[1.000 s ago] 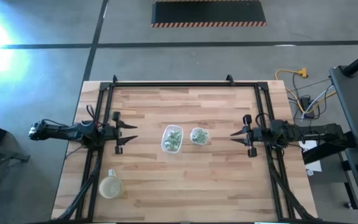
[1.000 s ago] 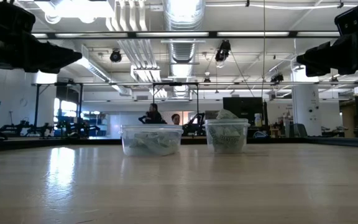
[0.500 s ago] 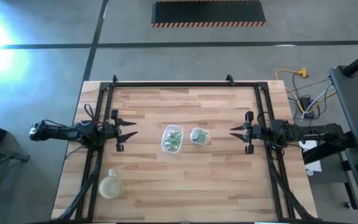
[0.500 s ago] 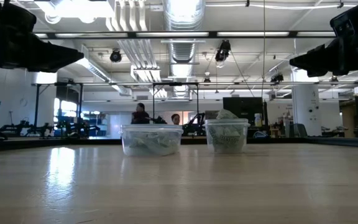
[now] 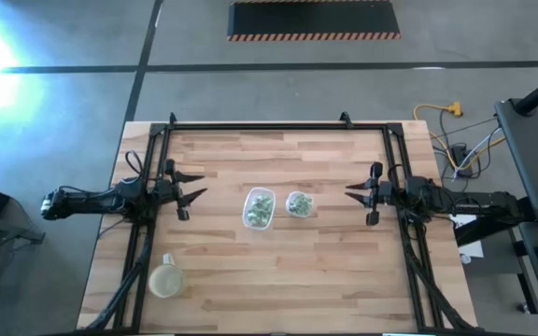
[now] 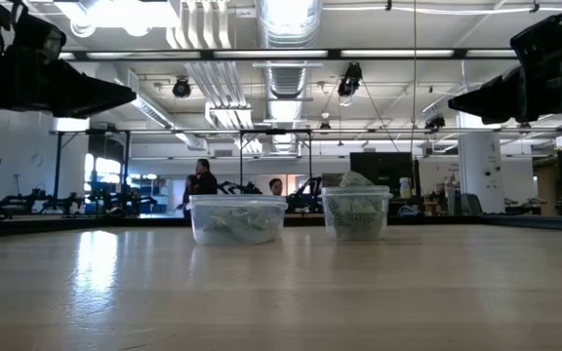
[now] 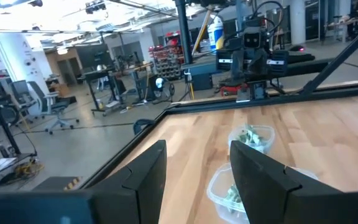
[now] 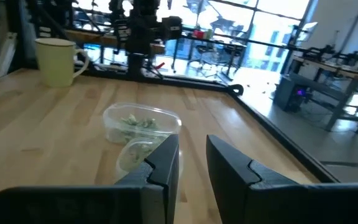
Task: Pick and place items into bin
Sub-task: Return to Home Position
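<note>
While low view misses the cup (image 5: pixel 164 278) | left end effector (image 5: pixel 196 185) wide | right end effector (image 5: pixel 348 194) narrow, empty

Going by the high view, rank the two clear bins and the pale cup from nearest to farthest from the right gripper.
1. Smaller clear bin, on the right of the pair, facing the right gripper.
2. Larger clear bin, beside it on the left.
3. Pale cup, far off by the left edge of the table.
</note>
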{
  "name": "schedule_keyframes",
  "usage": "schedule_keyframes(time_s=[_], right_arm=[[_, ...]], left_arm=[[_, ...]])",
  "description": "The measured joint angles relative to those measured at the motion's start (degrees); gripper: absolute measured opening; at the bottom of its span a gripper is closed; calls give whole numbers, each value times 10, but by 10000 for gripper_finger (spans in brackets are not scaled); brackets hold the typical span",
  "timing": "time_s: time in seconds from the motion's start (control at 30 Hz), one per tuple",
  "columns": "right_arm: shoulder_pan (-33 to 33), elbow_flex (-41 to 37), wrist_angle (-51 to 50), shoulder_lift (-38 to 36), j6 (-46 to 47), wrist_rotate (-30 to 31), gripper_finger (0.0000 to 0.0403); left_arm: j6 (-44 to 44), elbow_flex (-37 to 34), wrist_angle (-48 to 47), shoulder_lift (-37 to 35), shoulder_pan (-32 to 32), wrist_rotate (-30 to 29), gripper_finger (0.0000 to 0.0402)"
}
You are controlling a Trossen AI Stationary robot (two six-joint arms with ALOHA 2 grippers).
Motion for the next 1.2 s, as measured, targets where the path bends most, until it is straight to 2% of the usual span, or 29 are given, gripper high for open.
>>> schedule_keyframes(time_s=[0.3,0.57,1.2], right_arm=[[-2,0,-4,0,6,-21,72],[-2,0,-11,1,16,-66,73],[-2,0,-10,32,28,-70,73]], left_arm=[[-9,0,-1,15,0,2,162],[-14,0,-1,25,0,3,162],[-25,0,-1,27,0,0,162]])
